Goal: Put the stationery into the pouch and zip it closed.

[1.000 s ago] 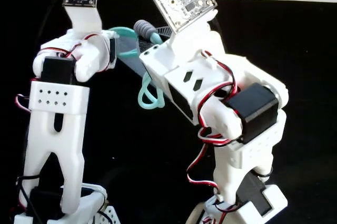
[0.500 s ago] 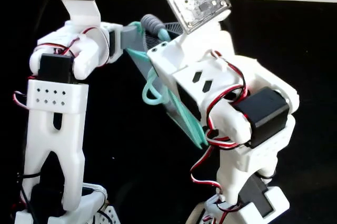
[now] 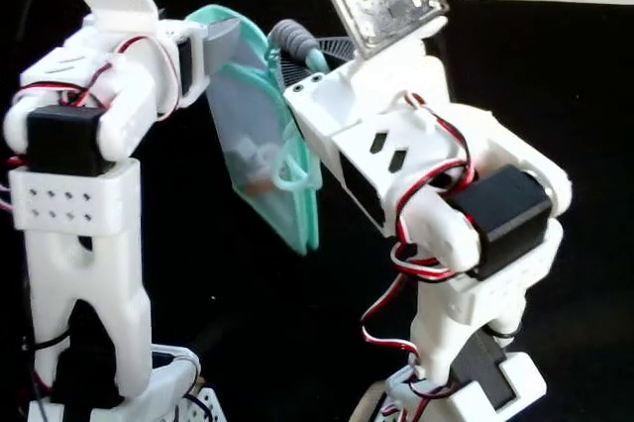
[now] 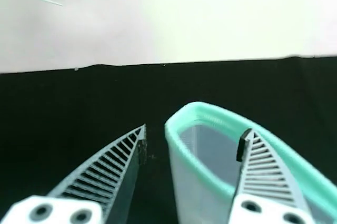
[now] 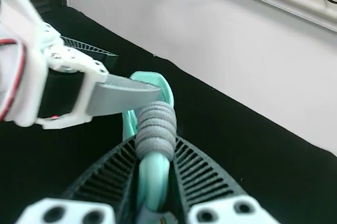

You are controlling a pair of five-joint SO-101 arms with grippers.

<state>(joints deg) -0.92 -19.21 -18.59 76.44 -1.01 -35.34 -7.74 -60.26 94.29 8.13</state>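
Pouch (image 3: 253, 135) blocks the gap between left arm (image 3: 84, 214) and right arm (image 3: 396, 145); open room beneath, over table (image 3: 238, 343).

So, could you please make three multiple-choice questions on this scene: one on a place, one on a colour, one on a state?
1. Where is the pouch? A flat on the table; B held up, hanging; C inside a box.
2. What colour is its edging? A mint green; B red; C yellow.
3. How is the right gripper? A wide open; B holding a pen; C shut on the pull loop.
Answers: B, the high view shows it hanging; A, the rim looks mint; C, its fingers close on the loop.
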